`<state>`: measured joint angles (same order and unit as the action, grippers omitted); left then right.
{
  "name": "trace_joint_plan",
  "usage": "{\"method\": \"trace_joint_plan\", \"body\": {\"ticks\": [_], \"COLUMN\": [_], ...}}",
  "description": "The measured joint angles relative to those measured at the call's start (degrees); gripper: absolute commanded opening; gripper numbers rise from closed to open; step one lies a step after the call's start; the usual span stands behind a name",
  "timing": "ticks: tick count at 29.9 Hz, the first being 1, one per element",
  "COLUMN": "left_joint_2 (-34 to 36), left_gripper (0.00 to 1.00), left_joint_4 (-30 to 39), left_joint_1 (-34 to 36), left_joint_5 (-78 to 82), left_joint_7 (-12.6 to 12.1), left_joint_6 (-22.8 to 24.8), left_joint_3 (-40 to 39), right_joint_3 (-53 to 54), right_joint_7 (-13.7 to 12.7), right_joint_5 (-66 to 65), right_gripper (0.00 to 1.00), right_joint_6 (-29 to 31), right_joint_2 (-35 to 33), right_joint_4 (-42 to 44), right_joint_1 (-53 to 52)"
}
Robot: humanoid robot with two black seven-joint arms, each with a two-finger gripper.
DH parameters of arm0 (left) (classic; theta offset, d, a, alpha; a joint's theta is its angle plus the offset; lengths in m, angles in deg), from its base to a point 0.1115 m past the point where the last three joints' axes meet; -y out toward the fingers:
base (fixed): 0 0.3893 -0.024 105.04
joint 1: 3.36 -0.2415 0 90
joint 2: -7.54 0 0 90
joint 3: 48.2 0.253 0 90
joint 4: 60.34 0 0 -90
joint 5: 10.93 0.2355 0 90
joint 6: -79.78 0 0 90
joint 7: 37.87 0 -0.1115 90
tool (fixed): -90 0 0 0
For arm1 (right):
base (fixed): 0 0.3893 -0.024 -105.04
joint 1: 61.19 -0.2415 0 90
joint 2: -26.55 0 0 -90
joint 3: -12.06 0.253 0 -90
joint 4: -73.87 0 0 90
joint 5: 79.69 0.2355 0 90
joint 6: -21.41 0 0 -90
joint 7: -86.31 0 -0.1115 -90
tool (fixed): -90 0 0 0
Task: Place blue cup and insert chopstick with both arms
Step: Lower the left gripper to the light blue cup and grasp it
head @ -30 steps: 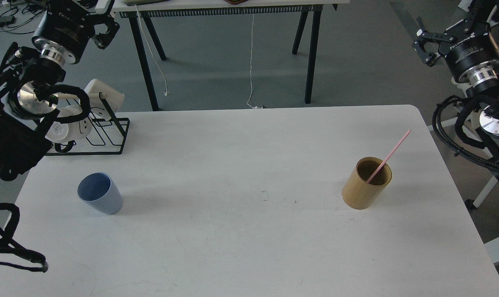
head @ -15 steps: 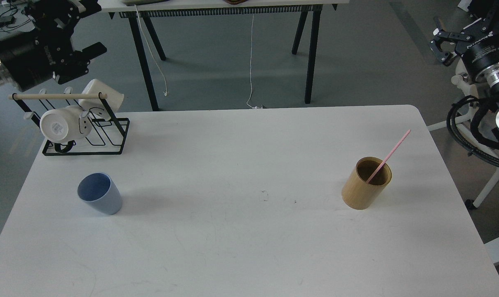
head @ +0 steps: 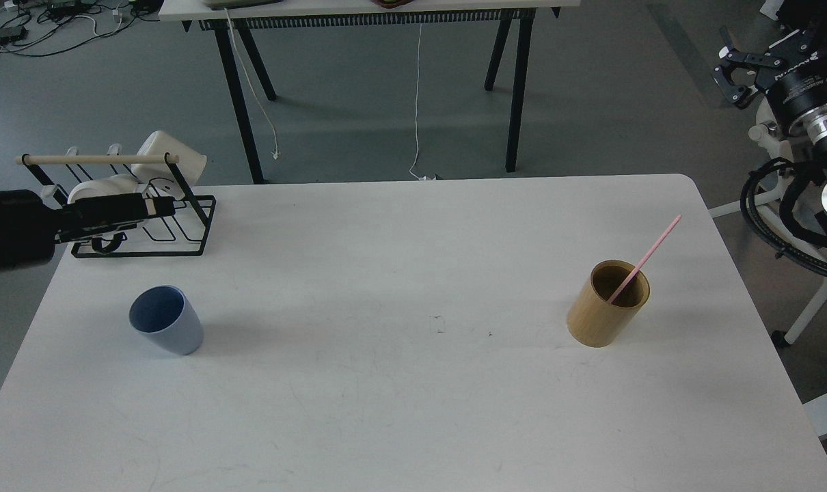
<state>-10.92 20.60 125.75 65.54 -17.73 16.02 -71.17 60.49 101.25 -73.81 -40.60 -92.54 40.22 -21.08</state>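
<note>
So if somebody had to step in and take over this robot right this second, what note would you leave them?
Left gripper: well above the table's far-left corner, in front of the black wire mug rack; seen edge-on, open or shut unclear; nothing visibly held.
Right gripper: raised off the table's right side, open, empty.
Light blue plastic cup: upright on the white table, near left, untouched.
Round bamboo holder: right side, one pink chopstick leaning inside.
Done: nothing visibly yet.
Left: pick up and place the cup, then move the chopstick into it.
</note>
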Motion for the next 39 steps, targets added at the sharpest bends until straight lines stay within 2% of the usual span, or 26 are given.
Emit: {"method": "trace_joint_plan", "body": {"ticks": [2,4,8,12,22,23,26,28,31,39], "left_joint_2": [0.0,-0.4,-2.8,-4.9,-10.0,-10.6,-11.6,-11.8,-11.9,-13.0], "left_gripper": [0.91,0.90,0.79,0.78,0.71,0.68,0.48,0.38,0.28,0.27], "left_joint_4": [-0.1,-0.5,-4.5,-9.7,-17.5,-18.3,-20.0,-20.4,-20.8,-21.8], "left_joint_1": [-1.0,-1.7,-2.1,-2.2,-2.3,-2.4,-2.4,-2.4,-2.4,-2.4], "left_joint_5": [4.1,7.3,12.0,12.9,15.4,16.2,18.5,19.1,19.4,19.4], "left_joint_7": [2.0,2.9,3.4,3.6,3.5,3.5,3.6,3.7,3.7,4.6], "left_joint_6": [-4.2,-8.7,-15.0,-18.1,-18.7,-18.7,-18.7,-18.7,-18.6,-18.0], "left_joint_3": [2.3,5.3,11.1,12.6,13.2,13.3,13.3,13.3,13.3,13.3], "right_joint_3": [0.0,0.0,0.0,0.1,0.0,0.0,0.0,0.0,-0.1,-0.1], "right_joint_7": [0.0,0.0,0.0,0.0,0.0,0.0,0.0,0.0,0.0,0.0], "right_joint_5": [0.0,0.0,-0.1,0.0,-0.1,-0.2,-0.4,-0.4,-0.4,-1.4], "right_gripper": [1.00,1.00,1.00,1.00,1.00,1.00,1.00,1.00,1.00,1.00], "right_joint_6": [0.0,0.0,0.0,0.0,0.0,0.0,0.0,0.0,0.0,0.0], "right_joint_2": [0.0,0.0,0.0,-0.1,-0.1,-0.1,-0.2,-0.2,-0.3,-0.3], "right_joint_4": [0.0,0.0,0.0,0.1,0.3,0.3,0.3,0.3,0.3,0.3], "right_joint_1": [0.0,0.0,0.0,0.0,-0.4,-0.5,-0.7,-0.8,-0.9,-0.9]}}
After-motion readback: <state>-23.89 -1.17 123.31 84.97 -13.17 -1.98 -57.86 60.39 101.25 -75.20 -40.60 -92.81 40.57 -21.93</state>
